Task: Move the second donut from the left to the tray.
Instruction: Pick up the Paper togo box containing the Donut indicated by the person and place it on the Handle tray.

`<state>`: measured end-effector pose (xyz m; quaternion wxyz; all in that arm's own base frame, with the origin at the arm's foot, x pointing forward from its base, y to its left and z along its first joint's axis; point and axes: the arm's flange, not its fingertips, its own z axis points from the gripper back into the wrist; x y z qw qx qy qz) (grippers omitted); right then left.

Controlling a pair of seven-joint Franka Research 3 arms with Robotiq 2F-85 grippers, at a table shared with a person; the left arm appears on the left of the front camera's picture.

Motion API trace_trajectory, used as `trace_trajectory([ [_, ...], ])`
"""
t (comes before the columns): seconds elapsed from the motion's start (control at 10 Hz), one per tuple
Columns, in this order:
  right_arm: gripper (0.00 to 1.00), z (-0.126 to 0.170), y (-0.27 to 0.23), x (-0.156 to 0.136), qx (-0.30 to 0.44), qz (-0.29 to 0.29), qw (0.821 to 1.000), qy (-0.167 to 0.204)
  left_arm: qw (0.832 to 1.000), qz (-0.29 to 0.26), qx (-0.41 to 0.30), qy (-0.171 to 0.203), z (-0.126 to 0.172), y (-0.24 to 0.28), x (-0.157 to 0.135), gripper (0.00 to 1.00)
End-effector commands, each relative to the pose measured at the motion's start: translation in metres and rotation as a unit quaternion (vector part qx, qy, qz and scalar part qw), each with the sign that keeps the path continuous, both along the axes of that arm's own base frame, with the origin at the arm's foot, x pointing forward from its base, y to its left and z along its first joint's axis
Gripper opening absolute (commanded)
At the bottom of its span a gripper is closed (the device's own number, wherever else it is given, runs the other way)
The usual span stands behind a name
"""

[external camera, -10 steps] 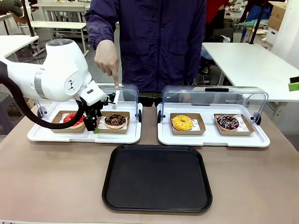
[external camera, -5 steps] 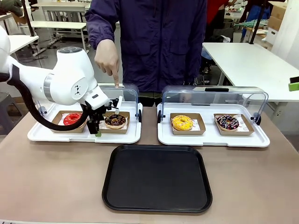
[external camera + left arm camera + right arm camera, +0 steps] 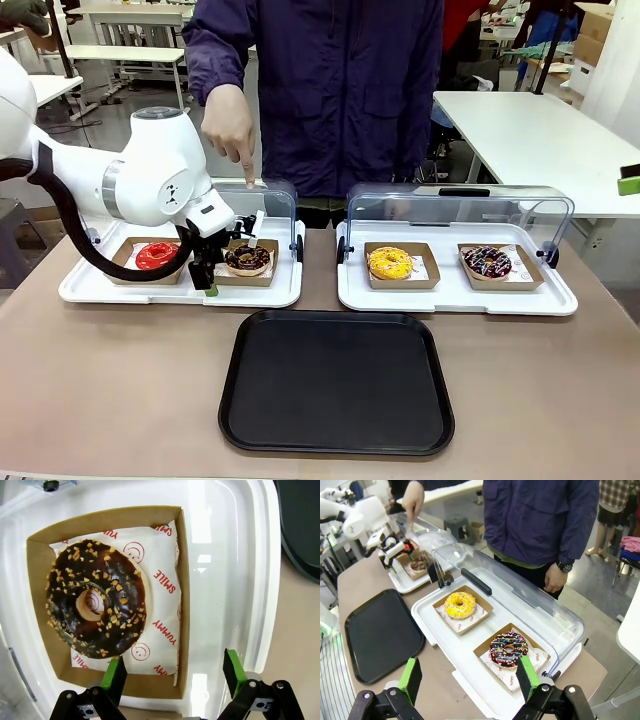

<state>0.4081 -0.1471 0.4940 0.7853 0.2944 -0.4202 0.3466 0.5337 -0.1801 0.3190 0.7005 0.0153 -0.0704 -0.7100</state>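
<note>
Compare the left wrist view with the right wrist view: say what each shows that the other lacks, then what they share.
Left wrist view alone: red SMILE and YUMMY print on the paper liner under the chocolate donut, and the left gripper open, one pad inside the cardboard dish, the other outside its wall.

Right wrist view alone: the yellow donut, the sprinkled donut, the person's hand and the right gripper, open over the table.

Both: the chocolate donut in its dish and the black tray.

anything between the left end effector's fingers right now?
Left wrist view: the near wall of the cardboard dish runs between the left end effector's open green pads; the chocolate donut sits just beyond one pad.
</note>
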Motion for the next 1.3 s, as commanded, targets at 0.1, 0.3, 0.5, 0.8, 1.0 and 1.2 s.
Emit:
trace_trajectory([
  [0.1,1.0,0.0015,0.0011,0.0005,0.003,0.002,1.0,-0.004,1.0,0.007,0.022,0.012,0.0012,-0.0011,0.0067,0.43],
  [0.3,1.0,0.0015,0.0011,0.0005,0.003,0.002,1.0,-0.004,1.0,0.001,0.013,0.02,0.0027,-0.001,0.0055,0.0],
  [0.5,1.0,0.0015,0.0011,0.0005,0.003,0.002,1.0,-0.004,1.0,-0.004,0.006,0.028,0.004,-0.0008,0.0052,0.0],
  [0.8,1.0,0.0015,0.0011,0.0005,0.003,0.002,1.0,-0.004,0.999,-0.003,0.001,0.035,0.0043,-0.0005,0.0049,0.0],
  [1.0,1.0,0.0015,0.0011,0.0005,0.003,0.002,1.0,-0.004,1.0,-0.003,0.004,0.02,0.0062,-0.0032,0.0012,0.0],
  [1.2,1.0,0.0015,0.0011,0.0005,0.003,0.002,1.0,-0.004,1.0,-0.014,0.013,0.005,0.0042,-0.0034,0.003,0.0],
])
